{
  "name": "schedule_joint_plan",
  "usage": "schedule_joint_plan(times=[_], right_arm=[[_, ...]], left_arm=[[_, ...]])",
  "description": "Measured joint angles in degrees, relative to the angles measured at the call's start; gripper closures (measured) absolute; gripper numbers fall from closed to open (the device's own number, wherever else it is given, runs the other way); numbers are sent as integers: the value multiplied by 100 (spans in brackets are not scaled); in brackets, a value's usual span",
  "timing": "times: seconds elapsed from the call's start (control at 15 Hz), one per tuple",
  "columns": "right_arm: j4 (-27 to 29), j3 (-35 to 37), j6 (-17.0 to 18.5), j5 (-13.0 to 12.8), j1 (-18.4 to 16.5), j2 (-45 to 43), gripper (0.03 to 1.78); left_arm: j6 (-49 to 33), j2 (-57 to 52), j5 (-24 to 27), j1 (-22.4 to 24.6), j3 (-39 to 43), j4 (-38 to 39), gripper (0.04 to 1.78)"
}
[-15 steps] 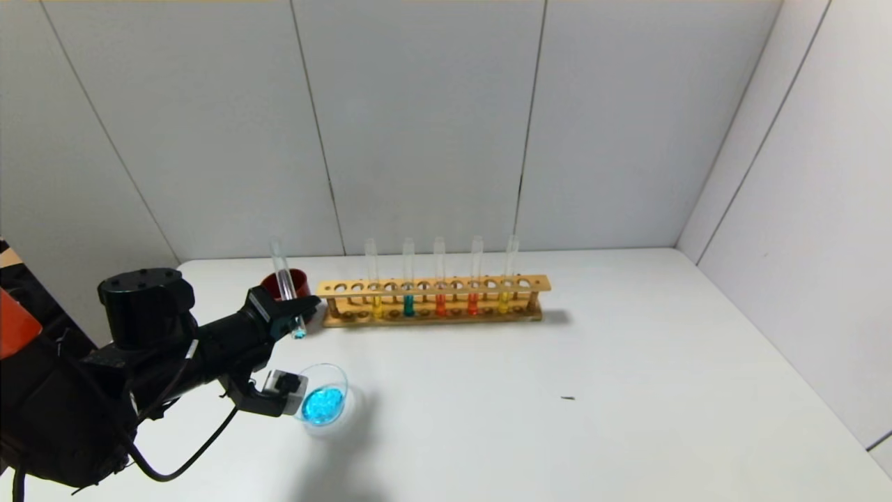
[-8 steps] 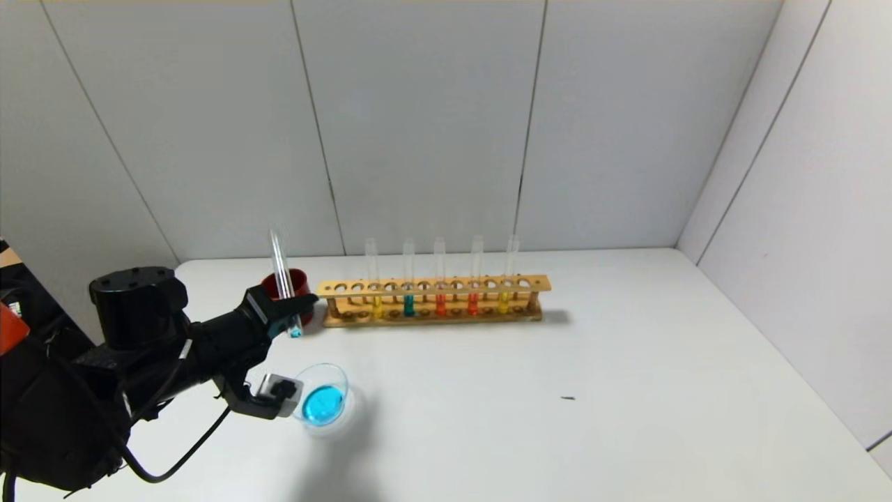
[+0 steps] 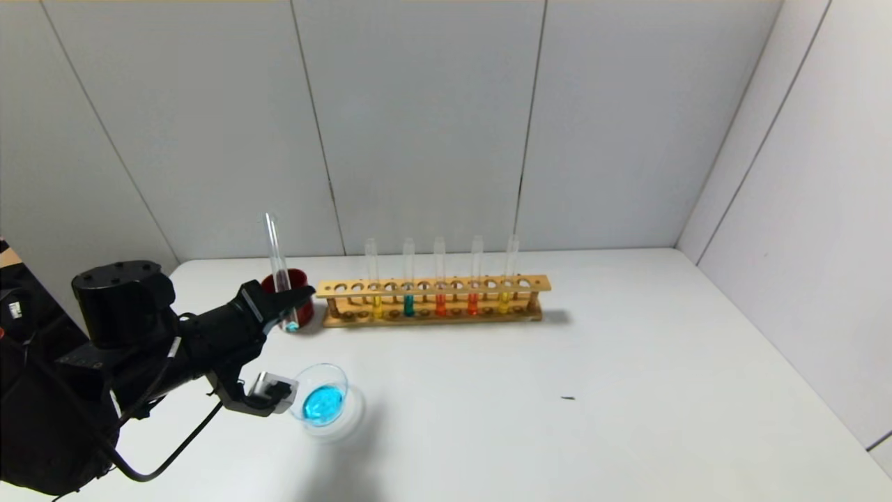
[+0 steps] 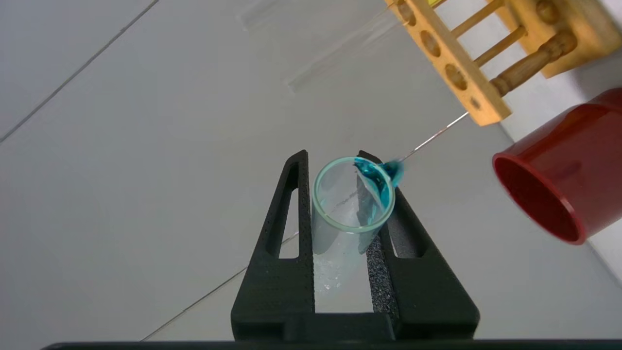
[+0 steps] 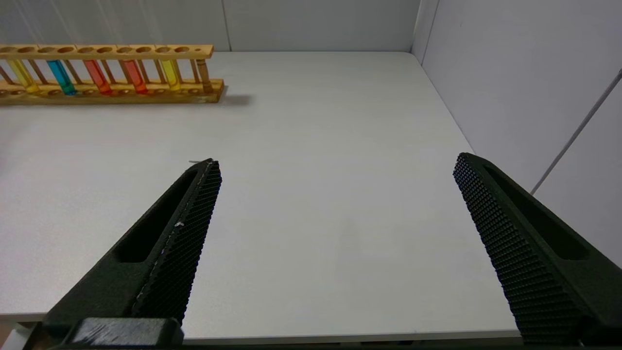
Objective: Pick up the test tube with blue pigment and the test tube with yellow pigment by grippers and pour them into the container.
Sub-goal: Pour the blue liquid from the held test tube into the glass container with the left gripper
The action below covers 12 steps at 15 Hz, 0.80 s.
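Observation:
My left gripper [image 3: 284, 304] is shut on the test tube with blue pigment [image 3: 277, 268]. It holds the tube nearly upside down in front of the red cup, with only a trace of cyan liquid at the tube's mouth. In the left wrist view the tube's open mouth [image 4: 351, 194] sits between the closed fingers [image 4: 291, 214]. The container [image 3: 322, 401], a low glass dish, holds bright blue liquid on the table just below and right of the gripper. Two tubes with yellow pigment [image 3: 376, 305] [image 3: 504, 302] stand in the rack. My right gripper [image 5: 337, 160] is open and empty above the table's near edge, out of the head view.
The wooden rack [image 3: 432, 301] stands at the back with a teal tube [image 3: 408, 305] and two orange-red tubes [image 3: 440, 305]. A dark red cup [image 3: 286, 282] sits at the rack's left end, close behind the held tube. A small dark speck [image 3: 568, 398] lies on the table.
My left gripper has lifted slightly and turned a little, keeping the held tube near the red cup.

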State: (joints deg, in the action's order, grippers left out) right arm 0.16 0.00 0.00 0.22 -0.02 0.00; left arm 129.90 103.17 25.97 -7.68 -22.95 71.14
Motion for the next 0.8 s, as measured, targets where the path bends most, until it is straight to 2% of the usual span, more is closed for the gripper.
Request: schedule_joint_plan(times=[0.13, 0.53, 0.8], right_arm=[[0, 0, 0, 0, 0, 0, 6], [2, 0, 0, 2, 0, 0, 6], [2, 0, 0, 2, 0, 0, 6]], left_arm=[[268, -78, -105, -4, -13, 21, 147], [301, -188, -238, -6, 22, 27, 147], [-112, -258, -463, -15, 30, 44, 147]])
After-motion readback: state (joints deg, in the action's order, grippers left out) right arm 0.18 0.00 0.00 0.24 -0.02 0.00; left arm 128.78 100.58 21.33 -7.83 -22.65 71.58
